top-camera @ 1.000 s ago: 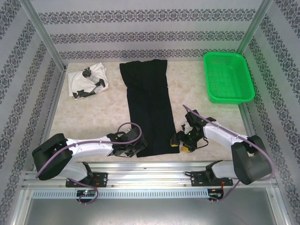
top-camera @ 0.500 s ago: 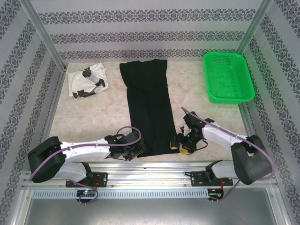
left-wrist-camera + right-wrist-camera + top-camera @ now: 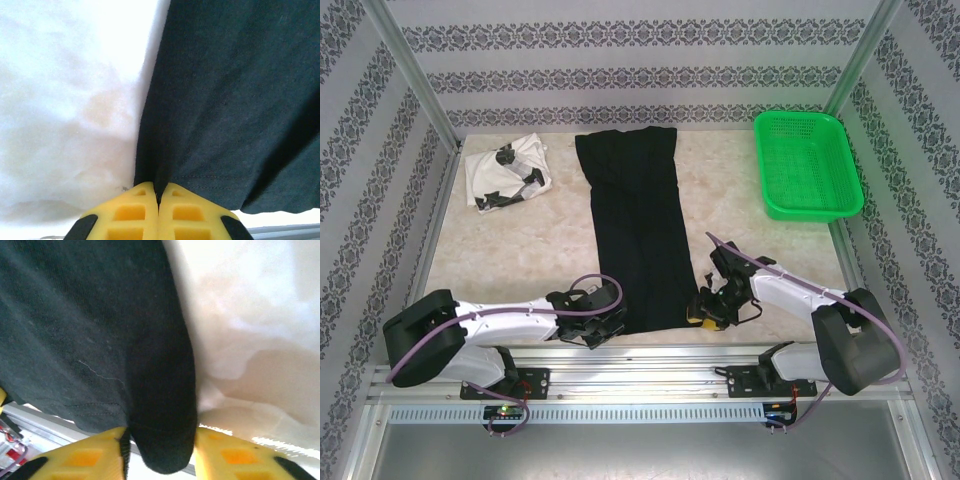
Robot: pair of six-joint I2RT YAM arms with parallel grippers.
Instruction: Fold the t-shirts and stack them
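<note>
The black t-shirt [image 3: 635,215] lies as a long narrow strip down the middle of the table, its hem at the near edge. My left gripper [image 3: 608,325] is at the hem's near-left corner. In the left wrist view its yellow fingertips [image 3: 159,187] are shut on a pinch of the black t-shirt [image 3: 230,100]. My right gripper [image 3: 700,312] is at the near-right corner. There a thick fold of the black t-shirt [image 3: 75,315] lies between the fingers of the right gripper [image 3: 160,432], which are still closing on it. The white t-shirt [image 3: 507,172] with black marks lies crumpled at the back left.
A green mesh basket [image 3: 807,116] stands at the back right corner. Bare marbled tabletop [image 3: 520,250] lies on both sides of the black strip. A metal rail [image 3: 640,372] runs along the near edge just behind both grippers.
The left gripper has closed on the near-left corner of the black t-shirt; the right one is still closing on the near-right corner. Both stayed near their corners.
</note>
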